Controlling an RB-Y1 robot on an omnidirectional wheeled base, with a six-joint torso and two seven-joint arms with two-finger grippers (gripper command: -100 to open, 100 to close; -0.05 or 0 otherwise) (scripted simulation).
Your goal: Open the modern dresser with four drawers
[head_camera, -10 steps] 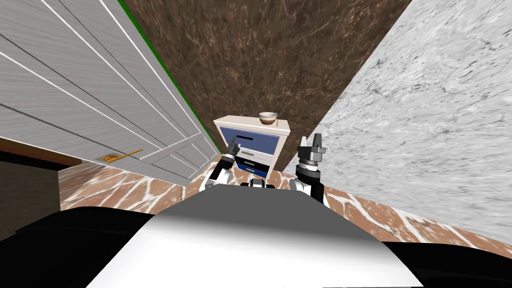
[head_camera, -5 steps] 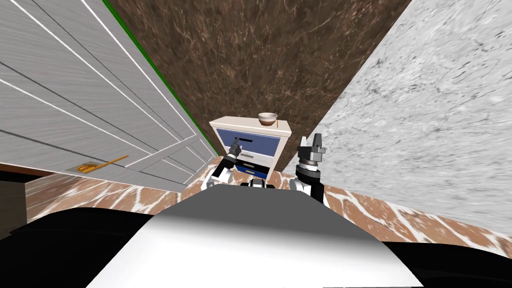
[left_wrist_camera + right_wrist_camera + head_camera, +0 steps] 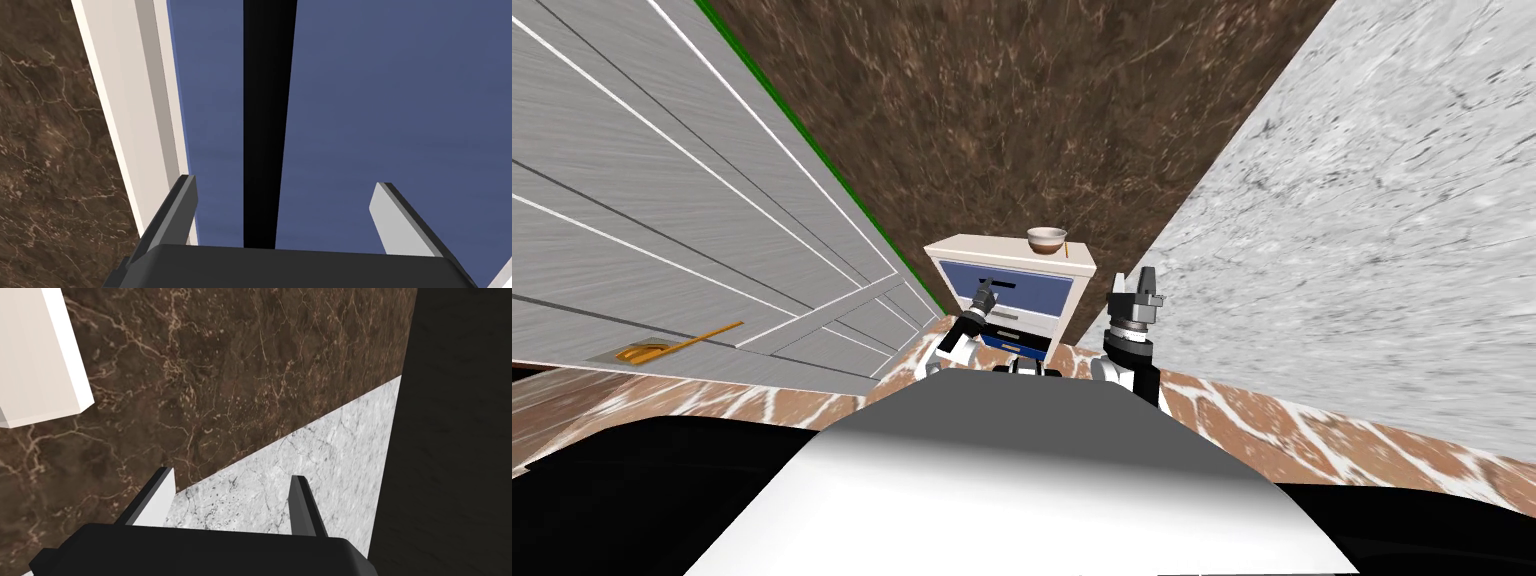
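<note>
A cream dresser (image 3: 1077,268) with blue drawer fronts stands against the brown wall. My left gripper (image 3: 984,291) reaches up to its top drawer (image 3: 375,100). That drawer's black bar handle (image 3: 267,100) runs straight between my left gripper's (image 3: 285,181) open fingers; neither finger touches it. The handle (image 3: 1004,283) appears as a short dark bar just past the fingers. My right gripper (image 3: 1139,283) is raised beside the dresser's right side, open, with nothing between its fingers (image 3: 232,474).
A small bowl (image 3: 1047,238) sits on the dresser top. A grey panelled door (image 3: 712,230) with a gold lever (image 3: 677,345) is close on the left; a grey marble wall (image 3: 1362,250) closes the right. Lower drawers (image 3: 1017,342) lie under my left forearm.
The whole head view has swung, carrying the door further left. My left gripper has crept closer to the top drawer's handle. The right arm is unmoved.
</note>
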